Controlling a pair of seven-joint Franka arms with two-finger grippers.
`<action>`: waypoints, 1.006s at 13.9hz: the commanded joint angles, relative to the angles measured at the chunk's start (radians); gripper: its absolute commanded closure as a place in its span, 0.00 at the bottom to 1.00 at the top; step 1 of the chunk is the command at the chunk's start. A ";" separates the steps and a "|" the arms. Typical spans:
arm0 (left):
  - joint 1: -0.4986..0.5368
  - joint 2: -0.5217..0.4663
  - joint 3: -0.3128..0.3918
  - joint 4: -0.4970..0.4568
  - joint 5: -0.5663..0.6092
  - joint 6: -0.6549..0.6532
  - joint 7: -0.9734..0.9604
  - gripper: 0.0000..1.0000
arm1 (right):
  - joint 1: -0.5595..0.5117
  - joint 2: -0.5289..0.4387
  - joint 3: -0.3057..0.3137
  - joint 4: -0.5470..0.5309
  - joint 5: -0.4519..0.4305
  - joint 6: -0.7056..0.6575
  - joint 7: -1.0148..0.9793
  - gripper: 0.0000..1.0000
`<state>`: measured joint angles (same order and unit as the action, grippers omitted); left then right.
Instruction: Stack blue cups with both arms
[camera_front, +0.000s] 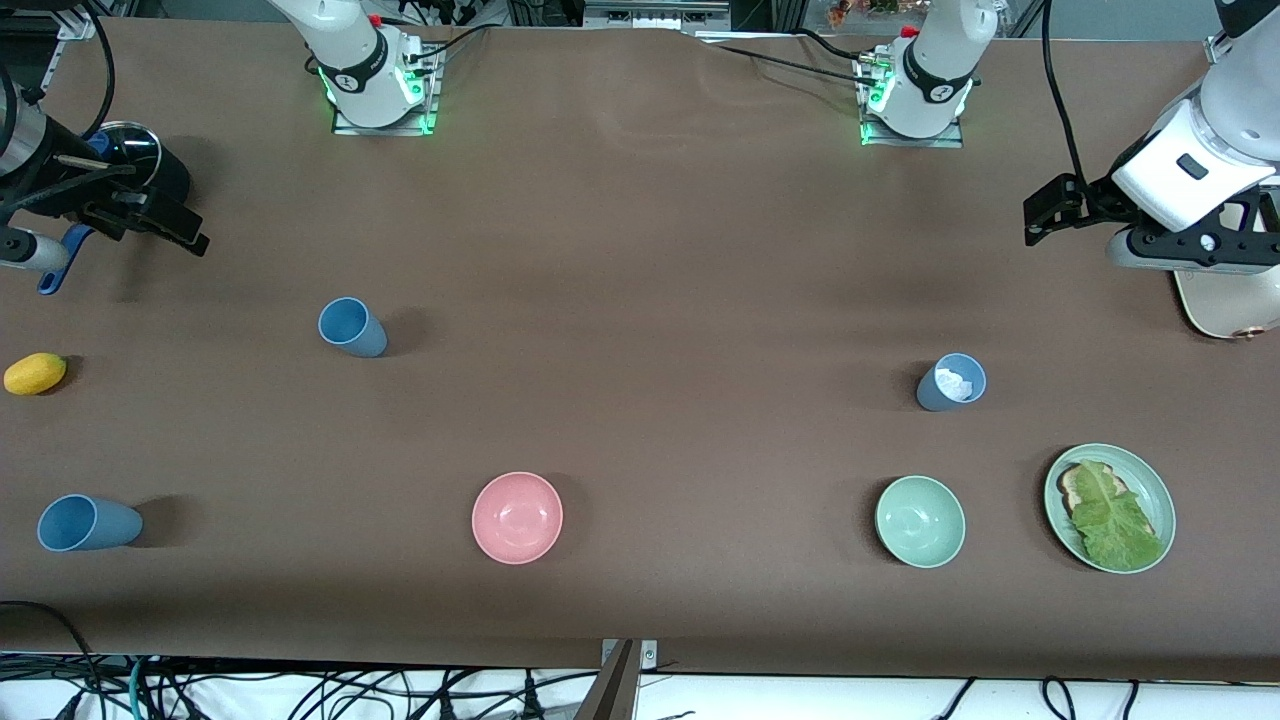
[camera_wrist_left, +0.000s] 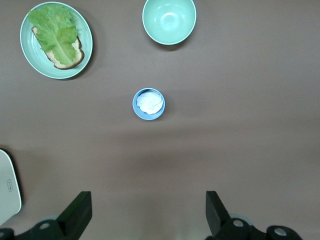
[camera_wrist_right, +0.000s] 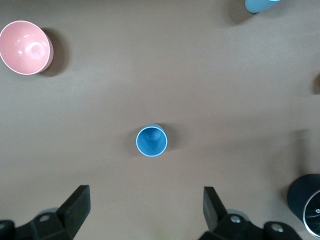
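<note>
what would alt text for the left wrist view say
A blue cup holding something white stands upright on the brown table, seen from above by the open left gripper. Beside it are a pale green bowl and a green plate of lettuce-topped bread.

The table (camera_front: 640, 250) wears a matt brown cloth-like cover, faintly creased near the bases' edge. The three blue cups (camera_front: 352, 327) look like matt plastic. The pink bowl (camera_front: 517, 517) and green bowl (camera_front: 920, 521) shine glossy, as do the white arm shells (camera_front: 1195, 165).
</note>
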<state>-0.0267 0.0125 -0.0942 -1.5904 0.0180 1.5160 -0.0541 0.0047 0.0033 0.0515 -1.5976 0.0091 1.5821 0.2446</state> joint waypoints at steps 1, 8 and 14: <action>0.005 0.020 0.001 0.023 -0.018 -0.017 0.019 0.00 | 0.008 -0.009 -0.009 -0.005 0.015 -0.002 0.002 0.00; 0.011 0.027 0.008 0.017 -0.016 -0.017 0.023 0.00 | 0.008 -0.006 -0.009 -0.004 0.015 -0.008 -0.005 0.00; 0.077 0.058 0.007 0.001 -0.021 -0.011 0.108 0.00 | 0.008 -0.002 -0.009 -0.005 0.015 -0.010 -0.008 0.00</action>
<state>0.0260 0.0566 -0.0863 -1.5958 0.0180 1.5105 -0.0039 0.0049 0.0074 0.0515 -1.6002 0.0091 1.5797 0.2445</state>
